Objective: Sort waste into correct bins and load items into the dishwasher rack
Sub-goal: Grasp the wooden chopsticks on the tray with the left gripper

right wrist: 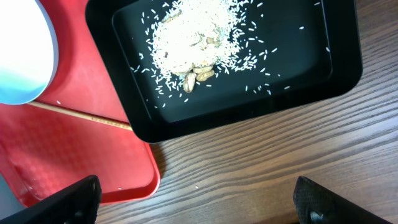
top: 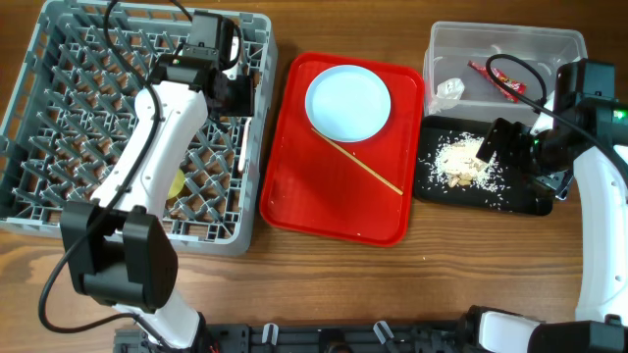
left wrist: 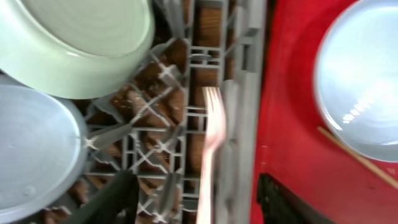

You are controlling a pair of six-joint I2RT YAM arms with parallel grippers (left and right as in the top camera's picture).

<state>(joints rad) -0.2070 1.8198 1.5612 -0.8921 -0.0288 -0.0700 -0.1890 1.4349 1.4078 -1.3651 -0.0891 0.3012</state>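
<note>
The grey dishwasher rack (top: pixel 59 108) fills the left. My left gripper (top: pixel 235 93) hangs over its right edge. In the left wrist view it (left wrist: pixel 202 208) is open, and a blurred pinkish fork (left wrist: pixel 211 137) stands between the fingers against the rack wall (left wrist: pixel 245 93). A mint bowl (left wrist: pixel 81 37) and a paler bowl (left wrist: pixel 31 149) lie in the rack. A yellow cup (top: pixel 177 184) shows under the arm. The plate (top: pixel 347 102) and a chopstick (top: pixel 368 169) lie on the red tray (top: pixel 304 196). My right gripper (top: pixel 496 142) is open and empty (right wrist: pixel 196 199) over the black tray (right wrist: pixel 249 112).
The clear tub (top: pixel 549 49) at the back right holds a red wrapper (top: pixel 496 80) and a white tissue (top: pixel 449 89). The black tray (top: pixel 520 201) holds rice crumbs (top: pixel 461 162) with beige bits (right wrist: pixel 199 74). Bare wooden table (top: pixel 442 265) runs along the front.
</note>
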